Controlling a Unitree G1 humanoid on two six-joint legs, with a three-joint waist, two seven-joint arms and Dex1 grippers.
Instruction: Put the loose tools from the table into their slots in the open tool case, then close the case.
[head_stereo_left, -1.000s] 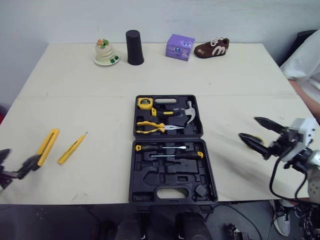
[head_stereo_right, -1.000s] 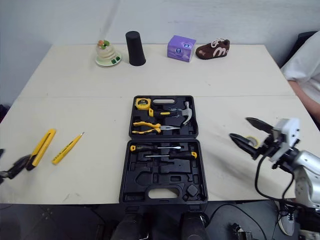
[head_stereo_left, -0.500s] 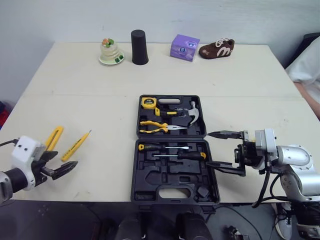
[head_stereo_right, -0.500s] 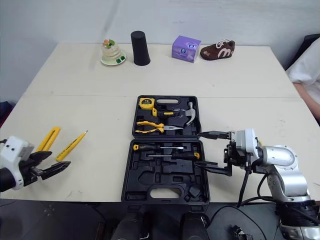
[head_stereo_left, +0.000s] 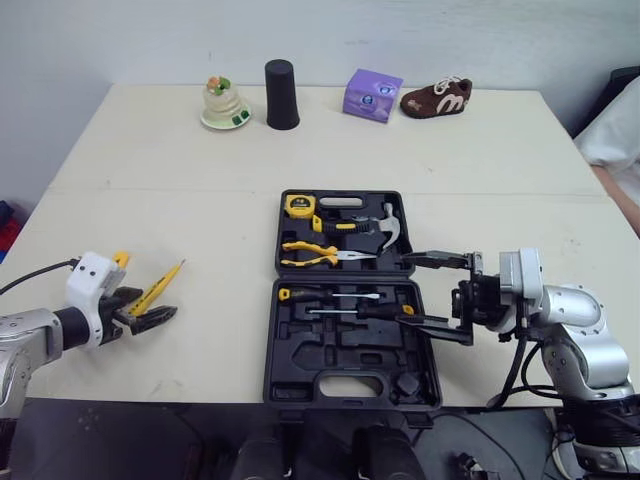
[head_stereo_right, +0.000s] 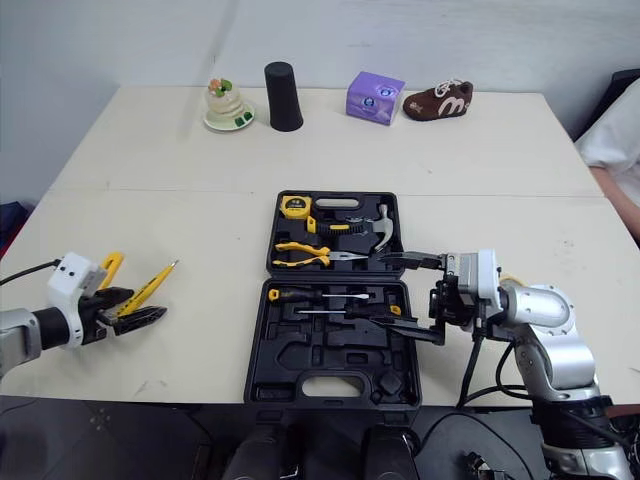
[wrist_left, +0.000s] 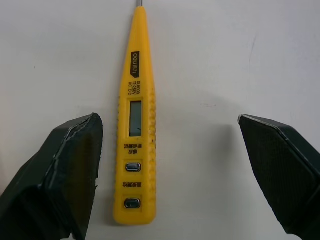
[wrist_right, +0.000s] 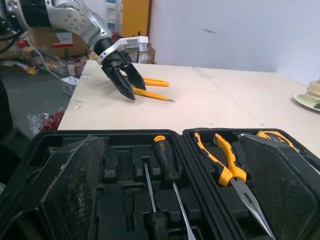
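Tester pen (wrist_left: 135, 120), yellow and slim, is lying flat on the pale surface (head_stereo_left: 200, 150), well to the left of the open tool case (head_stereo_left: 300, 350), with its metal tip pointing away from the left hand (wrist_left: 167, 125). That hand is spreading wide and straddling the pen's width, gripping nothing; the pen is sitting off-centre, closer to one finger than the other. A second yellow tool (wrist_right: 156, 81) is lying just beside the pen, too hidden behind the hand to name.

The pen is looking light and rigid, a smooth plastic body that could slip or roll if pinched at its tapering front. The ribbed stretch around the small window and two buttons is probably offering the best hold, with the fingers closing across the narrow sides. Because it is lying flush on the surface, the fingertips are likely needing to come right down to it.

The case is lying open, its two halves flat. The far half is holding a tape measure (head_stereo_left: 297, 206), a hammer (head_stereo_left: 385, 228) and yellow-handled pliers (head_stereo_left: 315, 252). The near half is carrying two screwdrivers (head_stereo_left: 320, 295) along its top, while the moulded slots below them are standing empty.

The right hand (head_stereo_left: 400, 286) is also spreading wide and holding nothing, reaching in over the case's right edge near the hinge line.
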